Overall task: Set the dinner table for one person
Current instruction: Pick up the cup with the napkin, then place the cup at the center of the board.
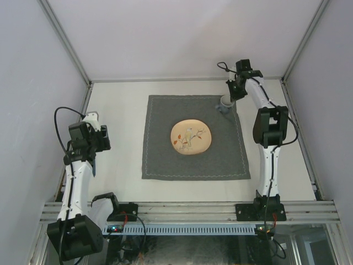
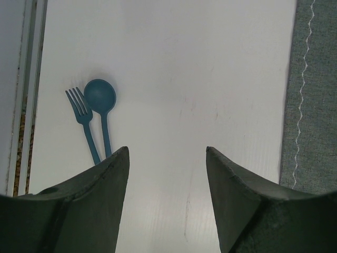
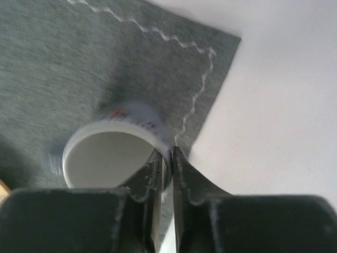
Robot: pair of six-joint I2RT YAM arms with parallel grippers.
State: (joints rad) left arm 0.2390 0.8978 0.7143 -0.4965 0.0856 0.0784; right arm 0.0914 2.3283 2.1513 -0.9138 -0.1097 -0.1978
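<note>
Your right gripper (image 3: 164, 153) pinches the cup (image 3: 105, 158) by its rim over the mat (image 3: 63, 52) corner, bare table (image 3: 284, 105) just beside. Left gripper (image 2: 167, 158) hangs open over the table, fork (image 2: 81, 113) and spoon (image 2: 100, 97) ahead by the rail (image 2: 21, 105).

A dark grey cloth (image 1: 165, 160) stitched in white zigzag, on the off-white dinner table (image 1: 118, 110), shows a cream plate (image 1: 191, 137) with bird and red leaves at its centre, a white cup (image 3: 105, 161) at its corner, and a teal fork (image 2: 79, 105) and spoon (image 2: 100, 96) to its left.

plate (image 1: 191, 137) – ctr of cloth (image 1: 165, 157) | cup (image 1: 225, 101) – far-R cloth corner, upright
</note>
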